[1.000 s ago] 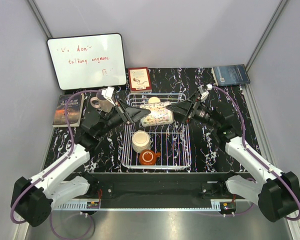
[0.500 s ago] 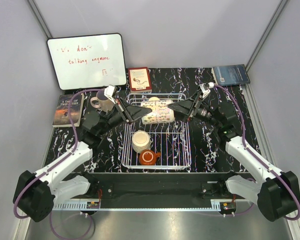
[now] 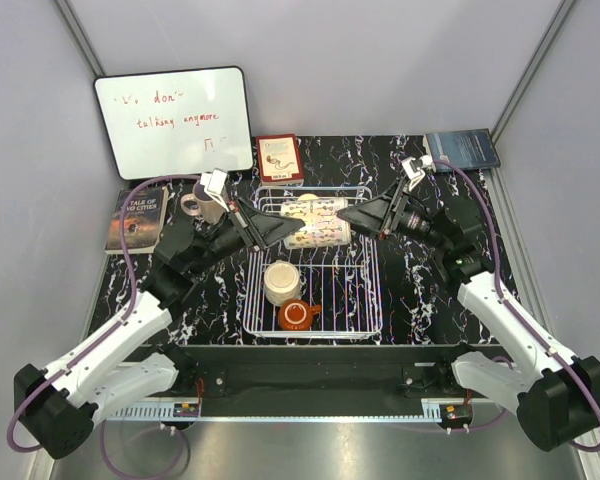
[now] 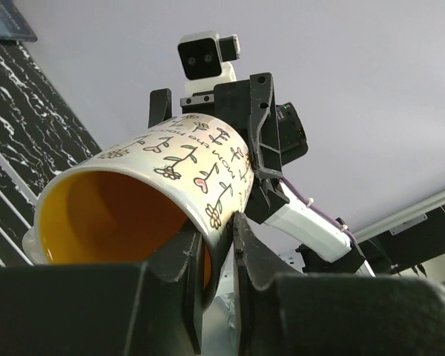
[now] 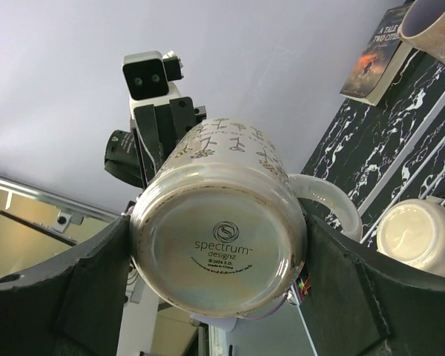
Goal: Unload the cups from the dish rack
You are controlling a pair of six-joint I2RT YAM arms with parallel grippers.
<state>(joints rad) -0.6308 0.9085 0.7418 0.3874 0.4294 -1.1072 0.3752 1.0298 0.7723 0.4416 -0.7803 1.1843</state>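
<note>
Marbled black tabletop [image 3: 412, 292], frame centre: above the dish rack [image 3: 332, 292], left gripper [image 3: 284, 232] and right gripper [image 3: 348, 215] are both clamping one flowered cream mug [image 3: 317, 226]

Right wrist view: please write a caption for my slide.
One floral mug, right gripper on its base, left gripper on its rim.
</note>
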